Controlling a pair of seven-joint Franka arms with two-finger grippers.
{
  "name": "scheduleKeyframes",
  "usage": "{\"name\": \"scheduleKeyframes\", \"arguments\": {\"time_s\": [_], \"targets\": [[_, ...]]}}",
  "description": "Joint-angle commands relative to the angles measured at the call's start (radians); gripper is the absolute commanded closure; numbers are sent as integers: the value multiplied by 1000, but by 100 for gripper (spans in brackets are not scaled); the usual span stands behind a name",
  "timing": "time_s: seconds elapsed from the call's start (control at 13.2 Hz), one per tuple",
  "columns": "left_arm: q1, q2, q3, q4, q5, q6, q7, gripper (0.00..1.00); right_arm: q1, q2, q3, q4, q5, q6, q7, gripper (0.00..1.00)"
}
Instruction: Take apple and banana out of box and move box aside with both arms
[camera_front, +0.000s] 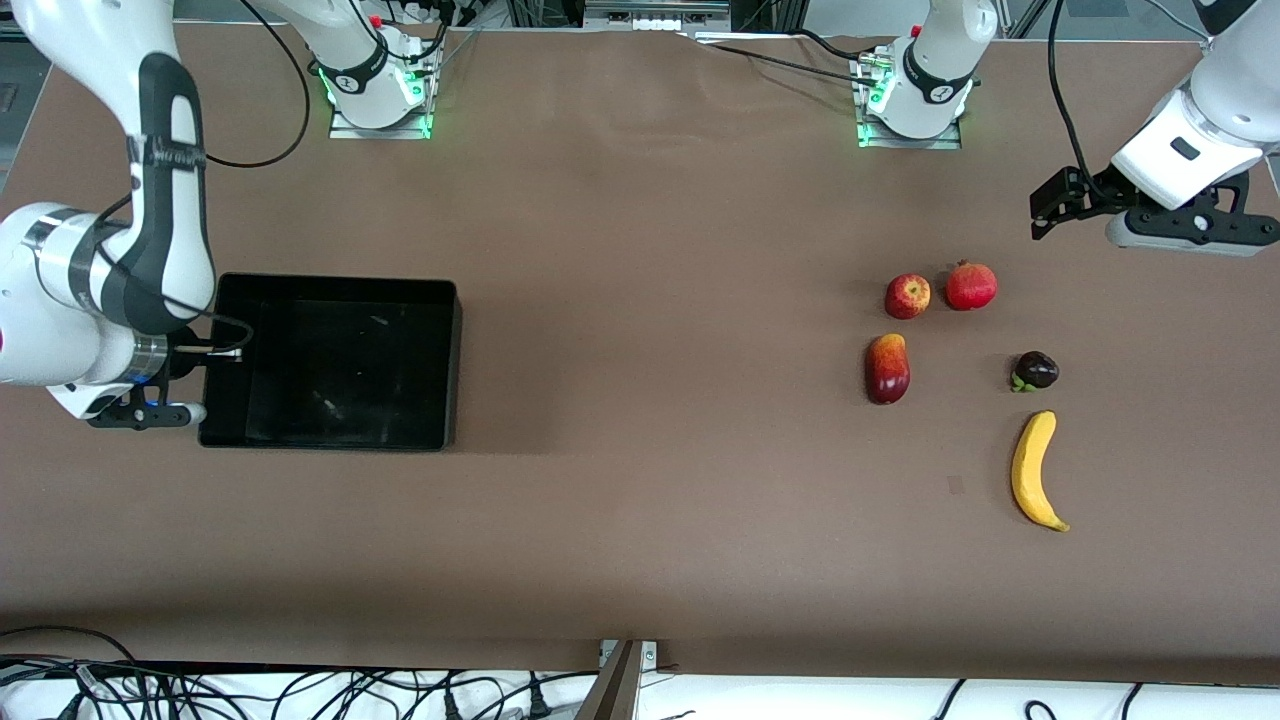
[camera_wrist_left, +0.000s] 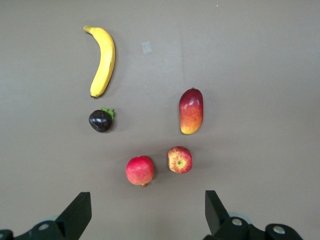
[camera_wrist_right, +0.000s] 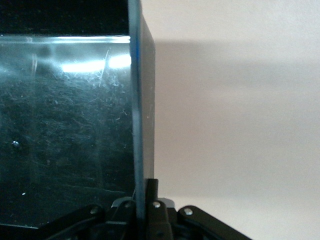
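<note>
The black box (camera_front: 455, 360) lies toward the right arm's end of the table. My right gripper (camera_front: 200, 395) is shut on its end wall (camera_wrist_right: 142, 100), with one finger inside the wall and one outside, as the right wrist view shows (camera_wrist_right: 142, 192). The fruits lie toward the left arm's end: a banana (camera_front: 1033, 470) (camera_wrist_left: 102, 60), an apple (camera_front: 907, 296) (camera_wrist_left: 180, 160), a red pomegranate (camera_front: 971, 286) (camera_wrist_left: 140, 170), a red-yellow mango (camera_front: 887, 368) (camera_wrist_left: 191, 111) and a dark mangosteen (camera_front: 1036, 371) (camera_wrist_left: 101, 120). My left gripper (camera_front: 1190, 235) (camera_wrist_left: 147, 215) hangs open and holds nothing, over bare table beside the pomegranate.
The brown table (camera_front: 650, 300) runs wide between the box and the fruits. The two arm bases (camera_front: 375, 90) (camera_front: 915, 100) stand along its edge farthest from the front camera. Cables (camera_front: 250, 690) lie below the nearest edge.
</note>
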Motion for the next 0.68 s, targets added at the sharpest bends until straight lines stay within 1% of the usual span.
{"name": "scheduleKeyframes", "arguments": {"time_s": [0.0, 0.08, 0.15, 0.23, 0.38, 0.45, 0.61], "targets": [[-8, -30, -2, 5, -19, -37, -36, 0, 9, -22, 14, -156, 15, 168, -49, 100], [-7, -34, 0, 4, -21, -41, -38, 0, 12, -22, 16, -180, 15, 195, -57, 91], [-2, -34, 0, 4, -21, -46, -38, 0, 12, -29, 14, -175, 15, 190, -57, 27], [1, -35, 6, 4, -21, -47, -38, 0, 15, -51, 14, -154, 15, 180, -51, 0], [2, -35, 13, 12, -24, -47, -36, 0, 20, -82, 13, -90, 12, 96, -35, 0], [2, -29, 10, 24, -24, -55, -35, 0, 21, -96, 5, -41, 7, 41, -25, 0], [1, -3, 10, 73, -19, -72, -22, 0, 21, -111, -19, 100, -5, -129, 1, 0]]}}
